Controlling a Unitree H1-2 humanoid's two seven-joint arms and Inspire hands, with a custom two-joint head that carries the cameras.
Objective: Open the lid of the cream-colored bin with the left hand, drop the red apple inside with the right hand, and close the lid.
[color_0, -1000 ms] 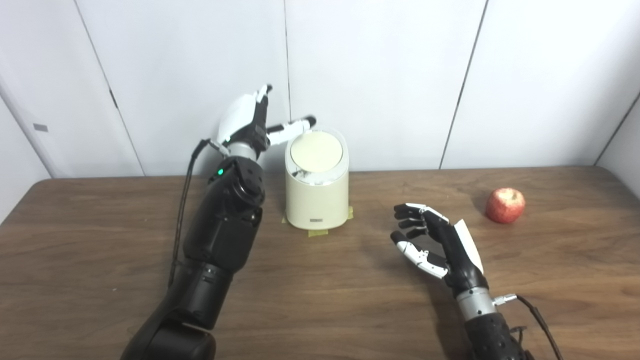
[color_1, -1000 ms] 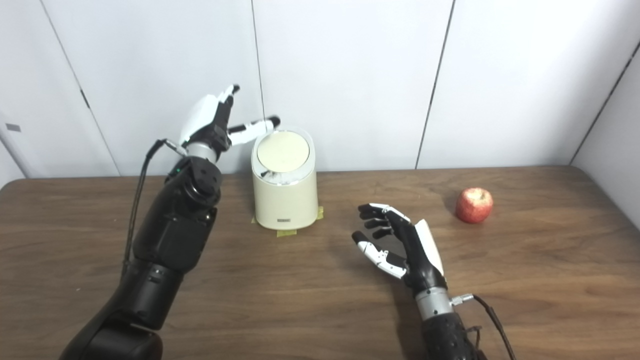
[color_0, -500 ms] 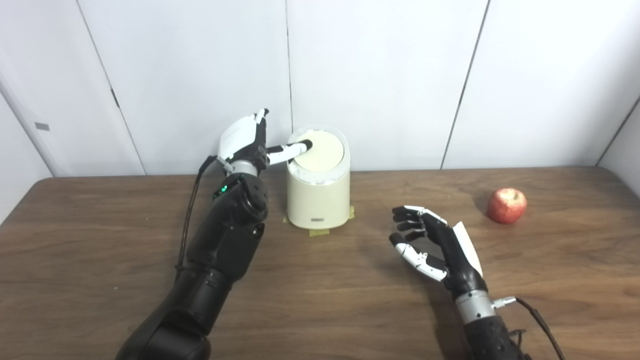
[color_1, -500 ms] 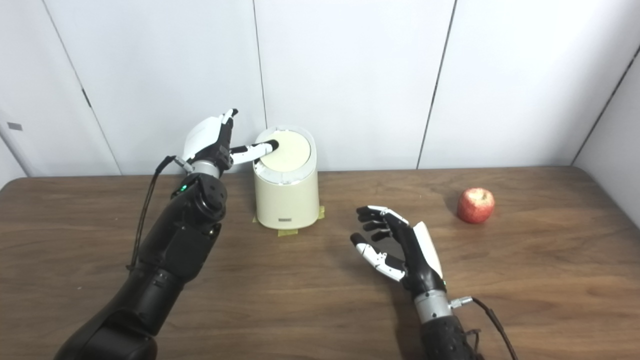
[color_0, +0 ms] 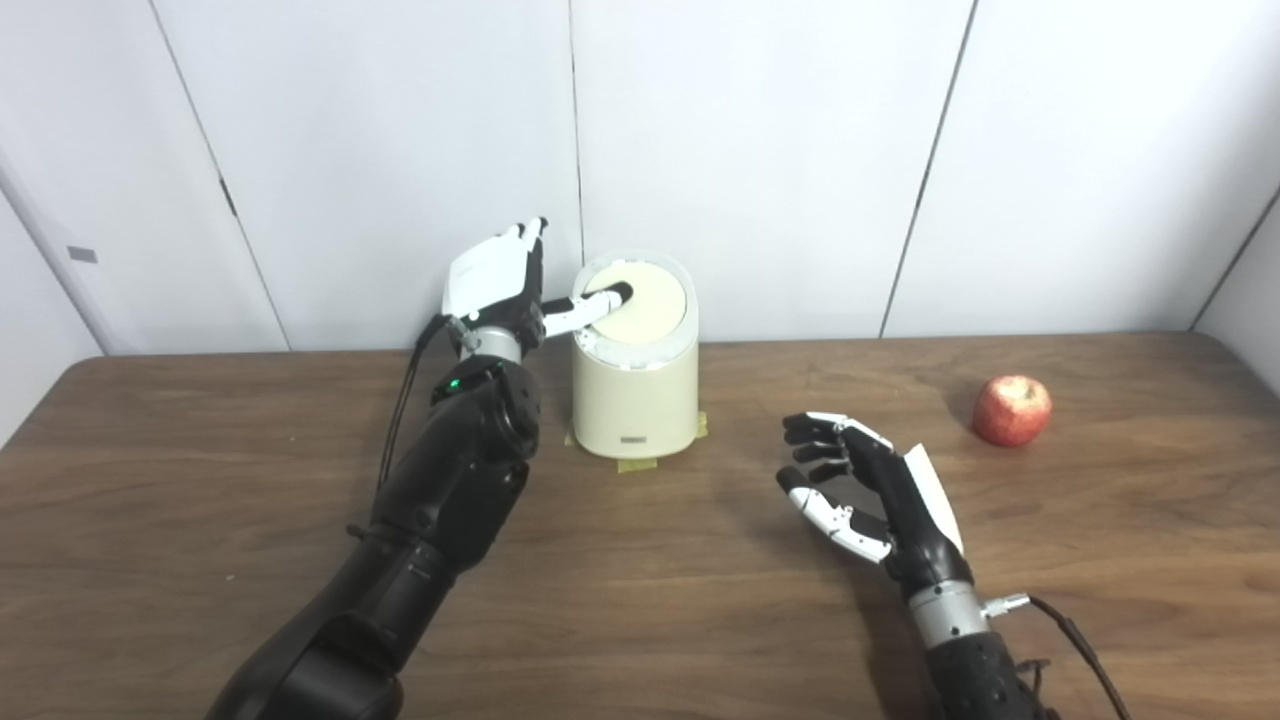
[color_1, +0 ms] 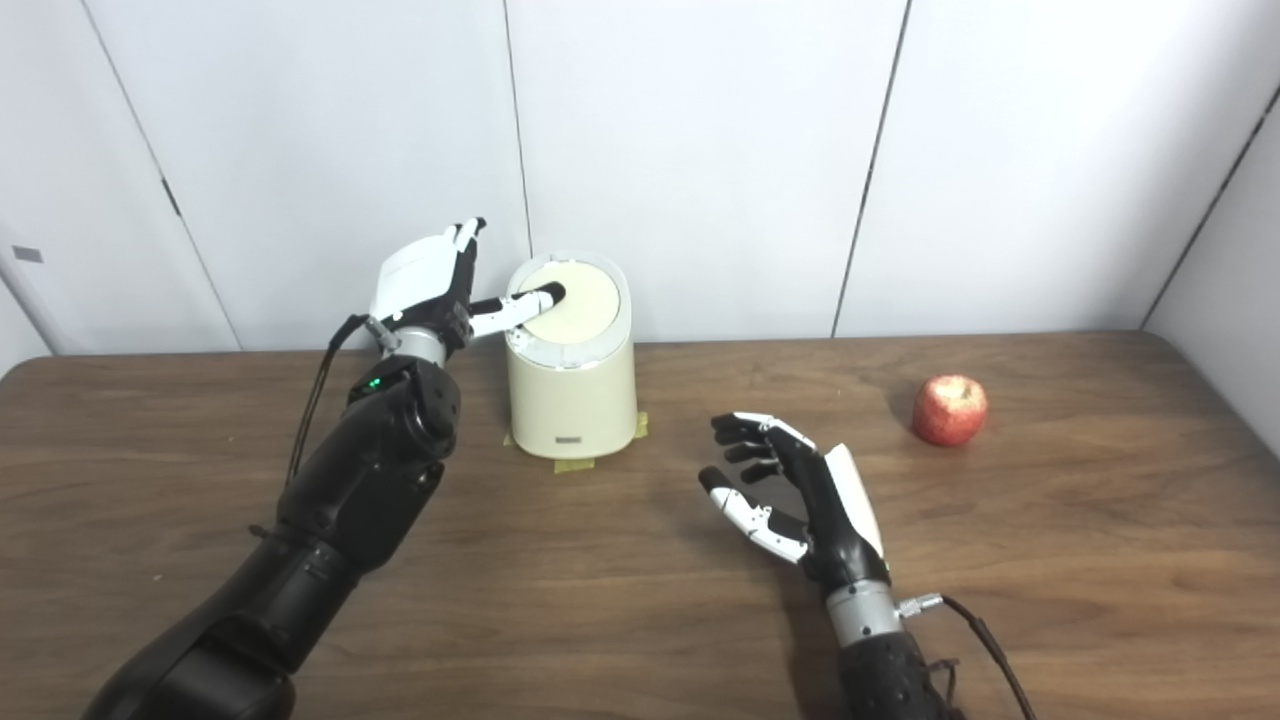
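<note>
Setting: a dark brown wooden table [color_0: 620, 600] in front of a white panelled wall [color_0: 760, 150], seen from above by two head cameras side by side.

Cream-colored bin [color_0: 634, 400]: a small rounded bin standing upright near the back edge of the table, left of centre. Bits of yellowish tape [color_0: 636, 464] show at its base.

Lid [color_0: 645, 305]: a round, pale disc set in the top of the bin, tilted toward the camera. It looks shut or nearly so; whether it has begun to give cannot be told.

Left hand [color_0: 500, 290]: raised at the bin's left side, level with its top. The fingers are spread apart and point upward. The thumb [color_0: 585, 305] reaches sideways over the bin's rim, its dark tip resting on the left part of the lid. The hand grasps nothing.

Left arm [color_0: 440, 500]: black, rising from the bottom left corner and passing close by the bin's left side.

Right hand [color_0: 870, 490]: low over the table, right of centre, palm turned to the left. The fingers are loosely curled and apart, and nothing is in them. It is well apart from both the bin and the apple.

Red apple [color_0: 1012, 410]: sitting on the table far to the right, near the back edge, beyond the right hand and untouched.
</note>
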